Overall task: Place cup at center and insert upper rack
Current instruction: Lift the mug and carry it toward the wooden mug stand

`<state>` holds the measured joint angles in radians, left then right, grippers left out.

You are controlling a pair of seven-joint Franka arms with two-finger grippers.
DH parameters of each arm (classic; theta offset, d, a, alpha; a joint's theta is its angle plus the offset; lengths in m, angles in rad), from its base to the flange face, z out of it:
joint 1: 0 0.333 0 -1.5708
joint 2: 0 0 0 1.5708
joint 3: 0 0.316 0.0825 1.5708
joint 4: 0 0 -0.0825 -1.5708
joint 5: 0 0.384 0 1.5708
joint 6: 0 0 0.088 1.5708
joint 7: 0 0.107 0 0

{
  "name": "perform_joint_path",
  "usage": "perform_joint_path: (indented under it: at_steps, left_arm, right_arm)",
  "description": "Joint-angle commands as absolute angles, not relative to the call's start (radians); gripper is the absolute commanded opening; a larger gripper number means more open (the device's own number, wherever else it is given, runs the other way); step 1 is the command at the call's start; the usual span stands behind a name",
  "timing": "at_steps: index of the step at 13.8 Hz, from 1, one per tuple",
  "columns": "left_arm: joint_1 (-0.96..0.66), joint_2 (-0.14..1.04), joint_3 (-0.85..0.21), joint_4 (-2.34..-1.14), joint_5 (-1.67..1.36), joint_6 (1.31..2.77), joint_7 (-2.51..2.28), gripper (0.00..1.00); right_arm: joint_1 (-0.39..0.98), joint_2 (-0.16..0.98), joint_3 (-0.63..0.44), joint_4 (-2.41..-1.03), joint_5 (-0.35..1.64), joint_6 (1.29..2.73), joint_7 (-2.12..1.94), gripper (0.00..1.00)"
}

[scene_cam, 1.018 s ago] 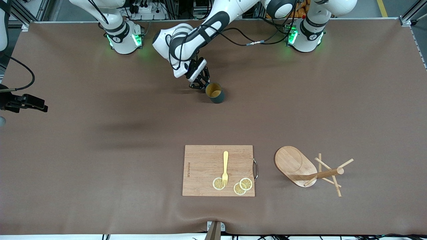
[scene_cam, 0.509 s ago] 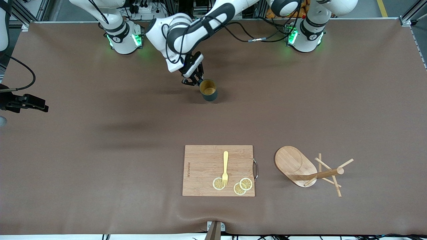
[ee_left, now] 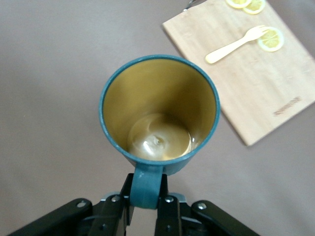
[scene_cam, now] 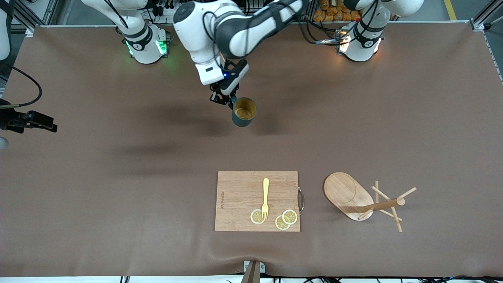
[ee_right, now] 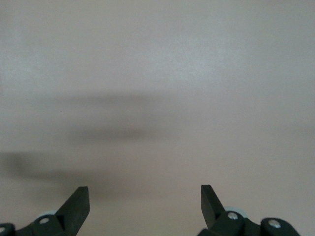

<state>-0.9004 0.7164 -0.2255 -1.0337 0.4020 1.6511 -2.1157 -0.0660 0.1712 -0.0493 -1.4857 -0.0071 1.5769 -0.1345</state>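
The cup (scene_cam: 243, 112), dark teal with a tan-yellow inside, hangs upright above the table's middle strip, nearer the robots' bases than the cutting board. My left gripper (scene_cam: 227, 98) is shut on its loop handle. In the left wrist view the cup (ee_left: 160, 113) is empty and its handle sits between the gripper's (ee_left: 147, 199) fingers. The upper rack (scene_cam: 365, 200), a wooden mug tree, stands upright near the front camera, toward the left arm's end. My right gripper (ee_right: 145, 189) is open and empty over bare table.
A wooden cutting board (scene_cam: 257, 200) lies beside the rack's base and carries a yellow fork (scene_cam: 265, 196) and lemon slices (scene_cam: 283, 220). It also shows in the left wrist view (ee_left: 256, 88). A brown mat (scene_cam: 118, 196) covers the table.
My left gripper has lifted the cup off the table and carried it slightly toward the front camera. The rack, board and right arm have not moved.
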Motion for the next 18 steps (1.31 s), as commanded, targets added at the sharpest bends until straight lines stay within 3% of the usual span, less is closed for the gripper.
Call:
perform_joint_path:
  at_steps: [1,10,18]
  left_arm:
    - [-0.795,0.56,-0.236,-1.181,0.307,1.751,-2.031,0.0]
    - [-0.505,0.255,-0.227,-1.5,-0.073,2.002,-1.664,0.0]
    - [-0.135,0.138,-0.229,-1.63,-0.53,1.994,-1.079,0.0]
  right_arm:
    - [-0.061,0.169,-0.048,-1.477,-0.012,1.566,-0.129,1.0]
    - [-0.057,0.169,-0.046,-1.477,-0.006,1.568,-0.129,1.0]
    - [-0.048,0.169,-0.046,-1.476,-0.006,1.568,-0.129,1.0]
